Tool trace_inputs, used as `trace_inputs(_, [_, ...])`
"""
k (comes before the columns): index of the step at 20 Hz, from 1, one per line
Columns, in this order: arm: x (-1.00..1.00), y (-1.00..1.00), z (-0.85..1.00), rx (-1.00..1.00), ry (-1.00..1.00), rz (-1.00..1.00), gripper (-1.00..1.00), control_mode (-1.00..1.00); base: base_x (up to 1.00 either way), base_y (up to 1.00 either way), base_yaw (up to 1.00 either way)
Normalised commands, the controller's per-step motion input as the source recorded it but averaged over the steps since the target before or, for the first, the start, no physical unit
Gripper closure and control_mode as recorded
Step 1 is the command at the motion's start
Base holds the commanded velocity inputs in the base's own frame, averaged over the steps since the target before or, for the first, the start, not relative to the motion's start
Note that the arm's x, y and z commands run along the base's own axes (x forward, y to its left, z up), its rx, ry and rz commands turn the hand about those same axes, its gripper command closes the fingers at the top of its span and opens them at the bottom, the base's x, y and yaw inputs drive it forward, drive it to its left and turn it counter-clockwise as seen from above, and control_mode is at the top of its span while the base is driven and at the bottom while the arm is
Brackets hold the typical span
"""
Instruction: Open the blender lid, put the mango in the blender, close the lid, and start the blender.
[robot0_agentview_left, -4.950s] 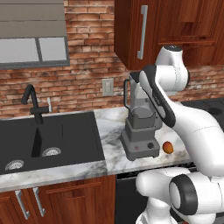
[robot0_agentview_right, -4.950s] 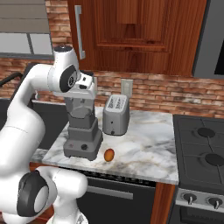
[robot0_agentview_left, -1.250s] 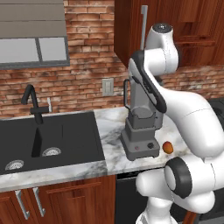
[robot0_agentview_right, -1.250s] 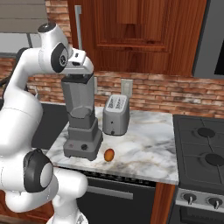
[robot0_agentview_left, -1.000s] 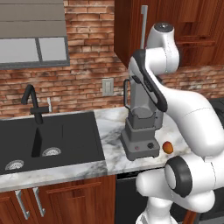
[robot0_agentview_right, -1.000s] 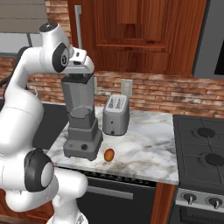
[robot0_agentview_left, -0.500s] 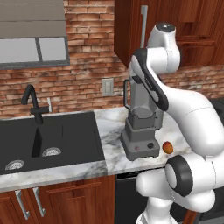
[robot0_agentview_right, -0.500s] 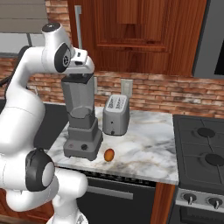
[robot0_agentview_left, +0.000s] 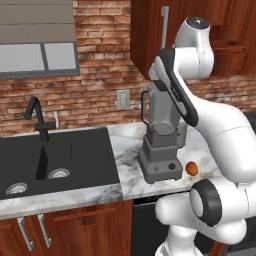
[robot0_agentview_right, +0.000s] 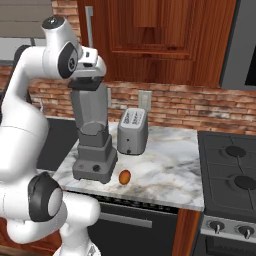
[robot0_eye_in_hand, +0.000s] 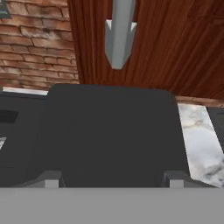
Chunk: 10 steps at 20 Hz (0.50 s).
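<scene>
Gripper (robot0_eye_in_hand: 113, 183) sits at top of blender (robot0_agentview_right: 93, 142), fingertips (robot0_eye_in_hand: 51, 180) either side of the blender lid (robot0_eye_in_hand: 113, 135), jaws partway closed and set against lid edges; looks like a grip on it, lid lifted off jar rim. Hand view: lid dark, square w/ rounded corners; metal cabinet handle (robot0_eye_in_hand: 119, 33) on wood door beyond it, brick wall to one side. Base views: jar upright on sq grey base, on marble counter (robot0_agentview_right: 160, 170). Mango (robot0_agentview_right: 125, 176) lies on counter just beside blender base, not touching, near front edge. Toaster (robot0_agentview_right: 133, 131) behind mango, beside jar. Sink (robot0_agentview_left: 55, 160) + black faucet (robot0_agentview_left: 39, 120) on blender's other side. Stove (robot0_agentview_right: 232, 175) well apart, far end.
</scene>
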Motion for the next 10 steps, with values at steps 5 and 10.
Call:
trace_inputs(5, [-0.48, -0.14, 0.97, 0.0, -0.17, 0.0, 1.0, -1.0, 0.0, 0.0, 0.0])
trace_inputs(10, [-0.85, -0.52, 0.34, 0.0, -0.08, 0.0, 1.0, -1.0, 0.0, 0.0, 0.0])
